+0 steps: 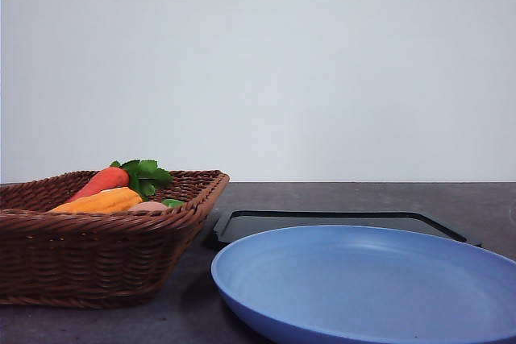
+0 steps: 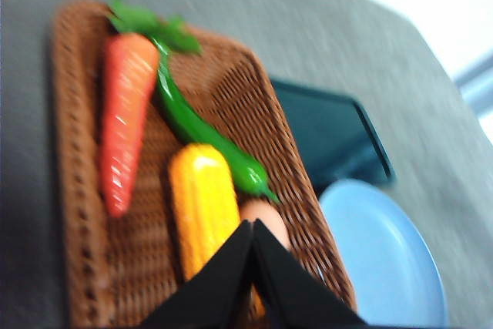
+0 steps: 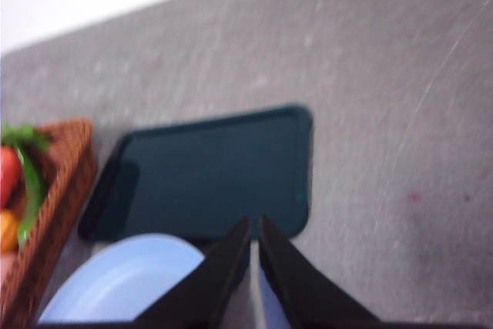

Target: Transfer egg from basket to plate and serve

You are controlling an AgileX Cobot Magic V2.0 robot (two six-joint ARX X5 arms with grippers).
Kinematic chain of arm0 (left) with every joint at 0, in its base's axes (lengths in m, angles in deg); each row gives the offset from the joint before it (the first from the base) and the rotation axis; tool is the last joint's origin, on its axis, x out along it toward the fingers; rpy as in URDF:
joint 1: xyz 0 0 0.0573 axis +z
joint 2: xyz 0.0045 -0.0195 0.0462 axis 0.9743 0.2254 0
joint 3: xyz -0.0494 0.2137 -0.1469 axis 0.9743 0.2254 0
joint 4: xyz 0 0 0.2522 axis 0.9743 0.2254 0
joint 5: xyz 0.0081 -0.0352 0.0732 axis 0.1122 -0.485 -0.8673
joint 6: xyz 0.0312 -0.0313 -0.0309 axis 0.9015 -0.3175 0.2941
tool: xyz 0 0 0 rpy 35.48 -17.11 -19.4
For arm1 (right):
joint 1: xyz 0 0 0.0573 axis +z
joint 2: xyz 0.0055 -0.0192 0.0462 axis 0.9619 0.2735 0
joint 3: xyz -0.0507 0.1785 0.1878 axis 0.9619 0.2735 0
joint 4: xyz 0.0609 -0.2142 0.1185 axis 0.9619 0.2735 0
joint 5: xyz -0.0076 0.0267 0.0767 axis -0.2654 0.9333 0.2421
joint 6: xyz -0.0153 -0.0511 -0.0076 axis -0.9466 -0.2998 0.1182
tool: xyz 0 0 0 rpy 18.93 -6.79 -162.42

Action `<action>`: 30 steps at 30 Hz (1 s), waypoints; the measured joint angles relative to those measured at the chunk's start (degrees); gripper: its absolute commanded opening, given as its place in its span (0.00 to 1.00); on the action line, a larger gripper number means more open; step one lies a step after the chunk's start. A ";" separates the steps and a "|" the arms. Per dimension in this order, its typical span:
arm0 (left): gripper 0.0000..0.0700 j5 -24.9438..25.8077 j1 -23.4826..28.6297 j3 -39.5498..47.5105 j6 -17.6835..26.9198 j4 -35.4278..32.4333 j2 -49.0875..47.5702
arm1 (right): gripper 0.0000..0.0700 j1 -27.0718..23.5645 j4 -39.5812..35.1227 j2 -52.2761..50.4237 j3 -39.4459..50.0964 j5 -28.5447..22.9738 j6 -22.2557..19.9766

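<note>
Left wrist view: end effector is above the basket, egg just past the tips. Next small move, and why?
Probably open the left end effector before lowering it. Its fingers meet at a point, closed and empty, while the egg lies in the basket beside the corn cob, partly hidden behind the tips. The plate is empty.

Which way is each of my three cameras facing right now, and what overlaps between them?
Front: low at table height, facing the wall over basket, plate and tray.
Left wrist: above the basket, looking down; left gripper shut near the egg.
Right wrist: looking forward and down at the tray; right gripper nearly shut.
All share basket, plate, tray.
</note>
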 measured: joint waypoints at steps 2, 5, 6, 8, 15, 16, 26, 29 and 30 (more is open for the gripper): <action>0.00 1.64 -1.33 -2.63 1.84 2.57 3.95 | 0.00 0.00 1.80 3.32 -1.52 1.01 -1.29; 0.00 3.75 -3.70 -5.98 3.99 6.13 9.22 | 0.00 -0.01 4.82 7.63 -2.13 2.13 -2.82; 0.00 4.23 -4.67 -6.95 4.66 7.21 10.93 | 0.00 -0.02 6.00 9.06 -2.13 3.11 -3.24; 0.00 5.00 -6.71 -8.26 5.48 7.98 13.82 | 0.00 -0.02 7.52 11.95 -2.13 5.52 -3.78; 0.28 5.33 -12.21 -8.84 6.20 3.47 18.83 | 0.25 0.18 9.29 21.17 -2.13 10.46 -5.04; 0.32 5.33 -12.72 -8.84 6.01 2.67 19.19 | 0.26 0.39 9.43 22.73 -2.13 10.59 -5.10; 0.42 5.32 -15.70 -8.84 3.91 -1.92 20.27 | 0.27 5.82 5.25 35.47 -2.13 11.34 -5.29; 0.42 5.31 -15.70 -8.84 3.50 -1.92 20.27 | 0.27 7.82 2.69 39.27 -2.13 11.35 -5.30; 0.42 5.31 -15.70 -8.84 3.38 -1.90 20.27 | 0.27 8.39 1.76 40.52 -2.13 11.35 -5.30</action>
